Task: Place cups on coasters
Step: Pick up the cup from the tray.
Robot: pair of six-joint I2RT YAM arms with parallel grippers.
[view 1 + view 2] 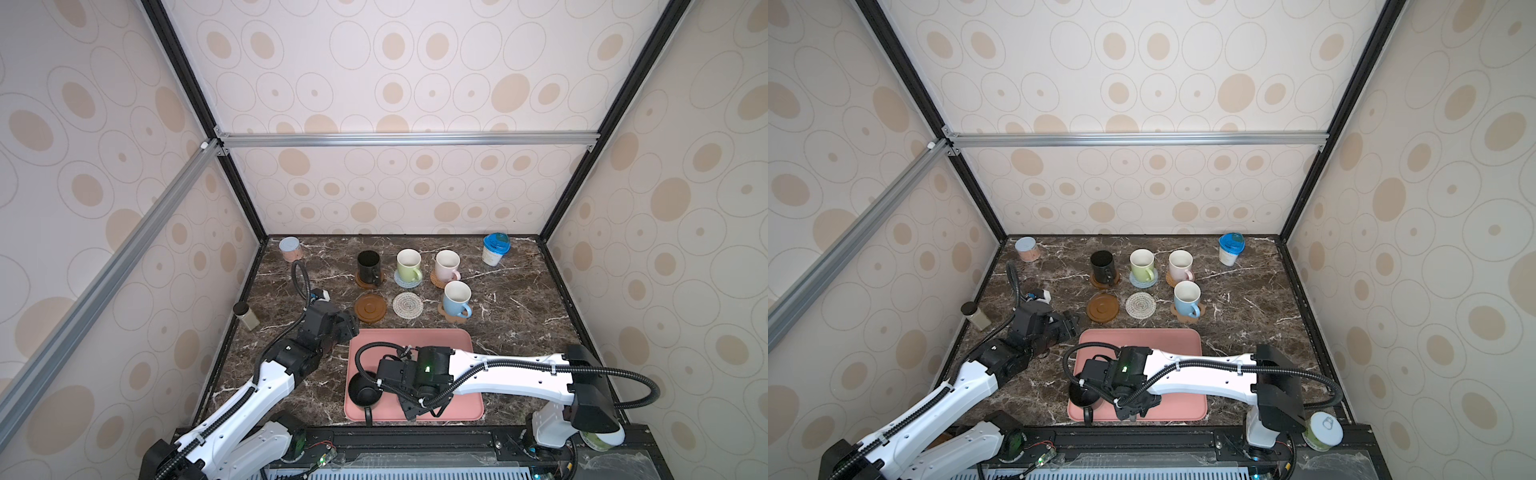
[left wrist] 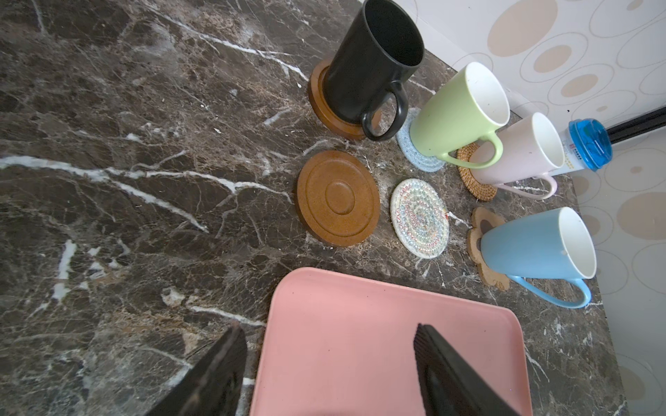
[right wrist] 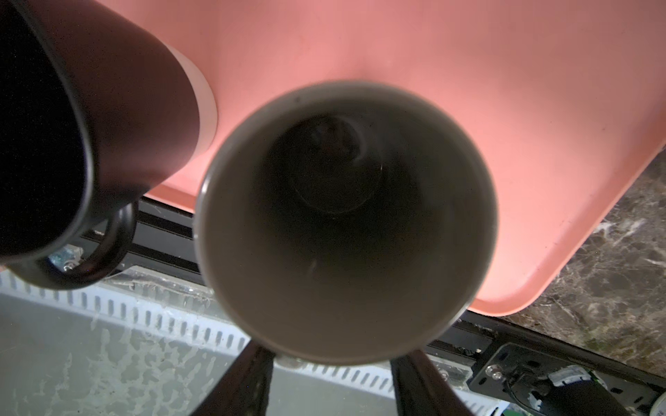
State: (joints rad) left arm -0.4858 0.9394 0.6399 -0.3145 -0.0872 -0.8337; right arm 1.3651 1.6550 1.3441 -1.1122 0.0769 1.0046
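Observation:
Four cups stand on coasters at the back: black cup (image 1: 368, 266) on a brown disc, green cup (image 1: 409, 265) on crochet, pink cup (image 1: 447, 266) on rattan, blue cup (image 1: 457, 299) on the paw shape. A brown disc coaster (image 1: 370, 307) and a woven coaster (image 1: 407, 304) lie bare. My right gripper (image 3: 335, 351) is open at the grey cup (image 3: 346, 223) over the pink tray (image 1: 436, 338), beside a second black cup (image 1: 363, 390). In both top views the wrist hides the grey cup. My left gripper (image 2: 328, 327) hangs open and empty over the tray's far left corner.
A pinkish can (image 1: 289, 248) stands at the back left and a white tub with blue lid (image 1: 495, 248) at the back right. A small dark-lidded jar (image 1: 246, 316) sits by the left wall. Patterned walls close in three sides.

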